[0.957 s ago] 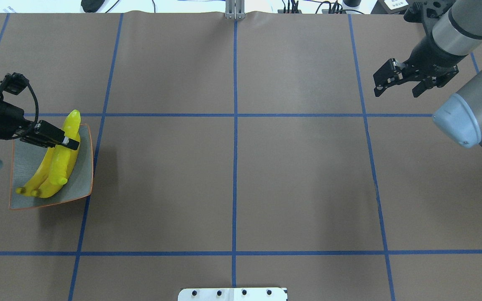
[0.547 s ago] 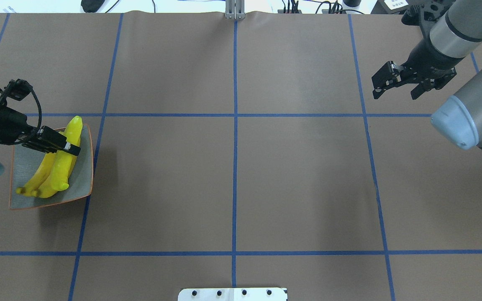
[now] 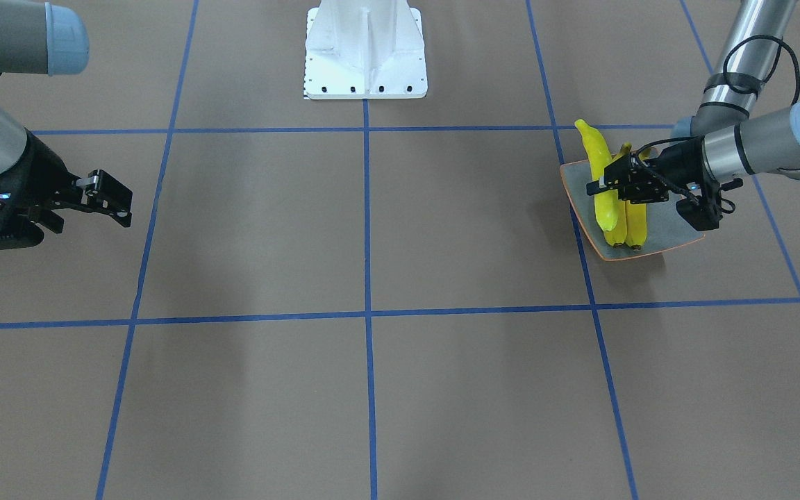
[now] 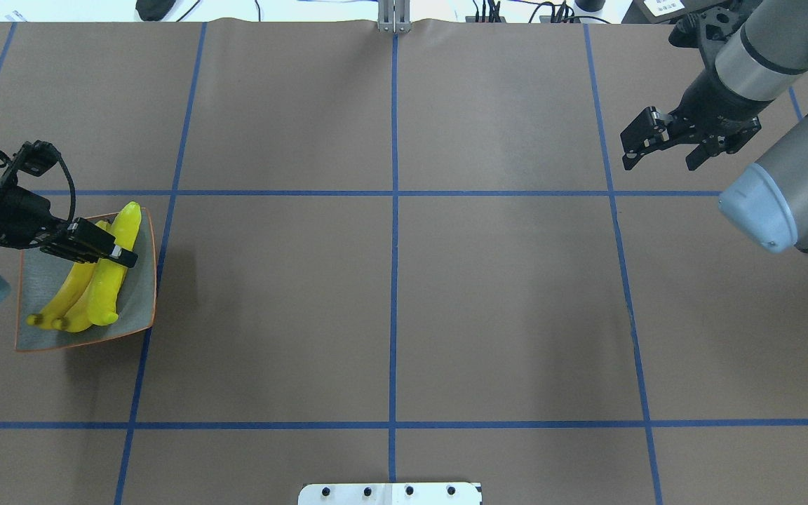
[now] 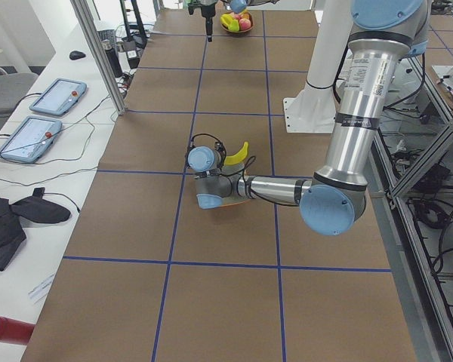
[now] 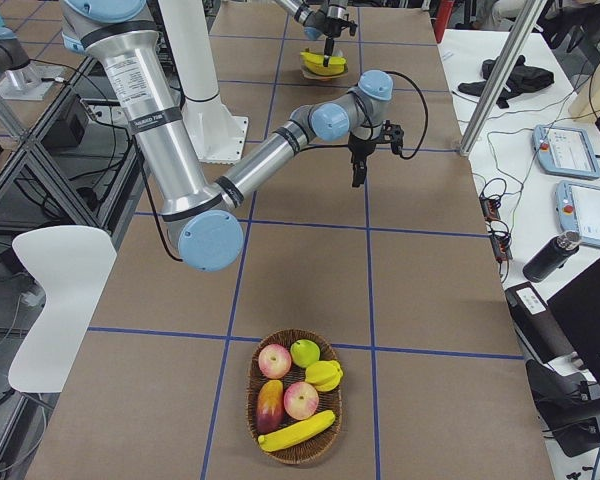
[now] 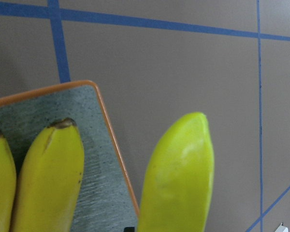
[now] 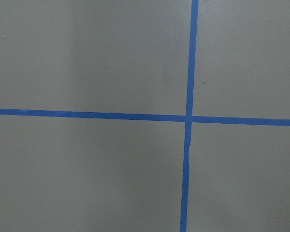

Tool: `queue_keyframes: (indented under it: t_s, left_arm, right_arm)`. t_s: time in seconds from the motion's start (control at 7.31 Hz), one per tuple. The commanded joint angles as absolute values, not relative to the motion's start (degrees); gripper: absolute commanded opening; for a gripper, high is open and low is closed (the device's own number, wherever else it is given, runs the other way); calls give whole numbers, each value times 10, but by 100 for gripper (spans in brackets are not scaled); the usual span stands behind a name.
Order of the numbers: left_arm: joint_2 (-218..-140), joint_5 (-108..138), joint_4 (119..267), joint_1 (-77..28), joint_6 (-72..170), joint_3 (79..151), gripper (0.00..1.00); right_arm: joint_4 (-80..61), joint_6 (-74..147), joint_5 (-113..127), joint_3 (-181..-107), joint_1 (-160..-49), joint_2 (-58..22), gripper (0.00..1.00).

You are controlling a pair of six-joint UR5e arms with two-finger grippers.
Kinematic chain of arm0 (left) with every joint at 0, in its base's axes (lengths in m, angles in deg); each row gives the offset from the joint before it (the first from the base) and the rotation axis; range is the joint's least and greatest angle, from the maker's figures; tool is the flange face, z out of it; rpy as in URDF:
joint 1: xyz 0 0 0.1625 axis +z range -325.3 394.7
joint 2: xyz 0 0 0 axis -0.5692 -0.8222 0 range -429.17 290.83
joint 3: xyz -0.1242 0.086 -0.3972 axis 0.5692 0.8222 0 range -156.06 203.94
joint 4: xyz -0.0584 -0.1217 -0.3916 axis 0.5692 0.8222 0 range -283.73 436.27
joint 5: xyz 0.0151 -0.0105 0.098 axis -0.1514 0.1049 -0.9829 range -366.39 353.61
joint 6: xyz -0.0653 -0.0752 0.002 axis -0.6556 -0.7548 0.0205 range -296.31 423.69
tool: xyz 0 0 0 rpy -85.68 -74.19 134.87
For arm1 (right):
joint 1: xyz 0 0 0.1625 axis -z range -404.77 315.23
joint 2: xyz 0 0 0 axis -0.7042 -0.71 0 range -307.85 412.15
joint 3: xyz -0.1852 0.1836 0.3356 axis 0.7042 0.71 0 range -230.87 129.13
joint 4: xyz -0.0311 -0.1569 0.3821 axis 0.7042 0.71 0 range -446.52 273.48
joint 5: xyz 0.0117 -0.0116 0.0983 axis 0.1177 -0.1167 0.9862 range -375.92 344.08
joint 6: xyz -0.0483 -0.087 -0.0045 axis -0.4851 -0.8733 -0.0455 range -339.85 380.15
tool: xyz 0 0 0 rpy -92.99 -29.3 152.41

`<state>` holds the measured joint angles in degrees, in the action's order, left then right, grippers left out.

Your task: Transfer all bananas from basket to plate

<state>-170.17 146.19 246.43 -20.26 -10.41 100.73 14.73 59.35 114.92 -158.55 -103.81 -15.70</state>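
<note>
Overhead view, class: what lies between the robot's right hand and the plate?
Nothing but bare brown table crossed by blue tape lines separates the right hand from the plate; the overhead view shows it.

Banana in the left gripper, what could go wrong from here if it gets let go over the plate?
The banana in the left gripper pokes its tip past the rim of the plate in the wrist view; released like that, it might tip or roll onto the table. It also hangs close over the two bananas already on the plate, so it could slide off them or nudge them.
</note>
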Motion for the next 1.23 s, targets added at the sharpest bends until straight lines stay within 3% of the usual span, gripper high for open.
queue_keyframes:
  t_s: [0.0, 0.41, 0.55, 1.09]
  left_arm:
    - [-1702, 1462, 2464, -200, -103, 1001, 19]
    - [-1703, 1462, 2464, -200, -103, 997, 84]
    - [-1703, 1462, 2464, -200, -103, 997, 99]
    - [-1711, 1464, 2463, -207, -111, 996, 100]
  right_arm:
    - [147, 594, 1149, -1585, -1035, -157, 100]
    - [147, 594, 1144, -1584, -1029, -157, 100]
    - [147, 594, 1144, -1584, -1029, -156, 100]
    - [147, 594, 1144, -1585, -1029, -154, 100]
